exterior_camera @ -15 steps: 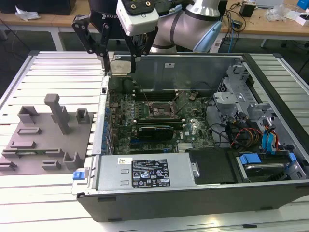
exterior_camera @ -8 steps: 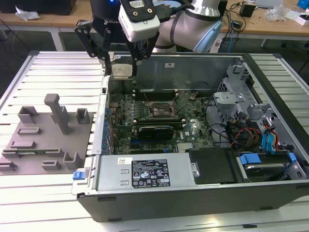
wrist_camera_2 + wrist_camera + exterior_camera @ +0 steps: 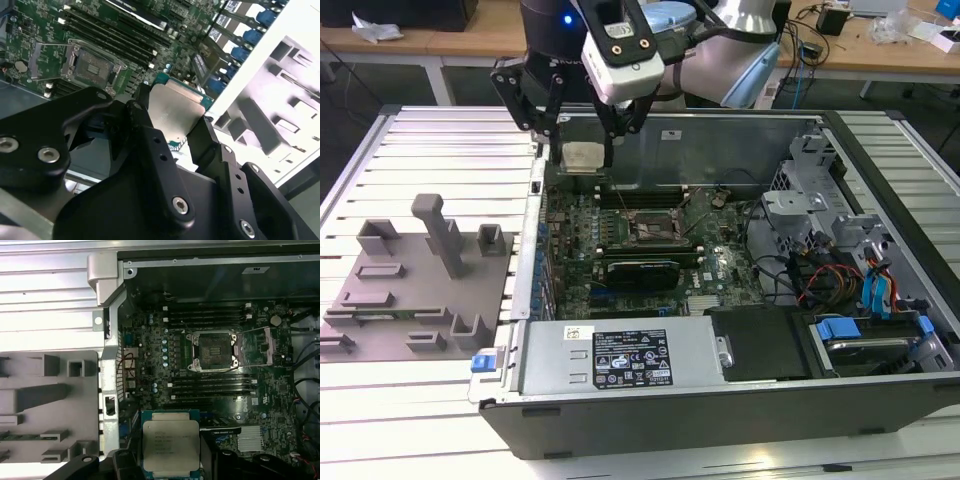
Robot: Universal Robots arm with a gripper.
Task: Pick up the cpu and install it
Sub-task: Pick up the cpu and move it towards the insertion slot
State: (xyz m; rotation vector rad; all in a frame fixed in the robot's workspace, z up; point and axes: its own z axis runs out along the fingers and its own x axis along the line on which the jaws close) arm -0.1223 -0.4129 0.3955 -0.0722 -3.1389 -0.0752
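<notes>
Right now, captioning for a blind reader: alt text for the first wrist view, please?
The gripper holds the cpu, metal top showing, above an open computer case whose motherboard socket stands empty. A grey fixture tray lies outside the case.

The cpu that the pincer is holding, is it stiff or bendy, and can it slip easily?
Probably stiff: the cpu lies flat in the pincer with no visible bend. Its smooth metal top looks slippery, so it may slide if nudged. Being thin, probably light.
</notes>
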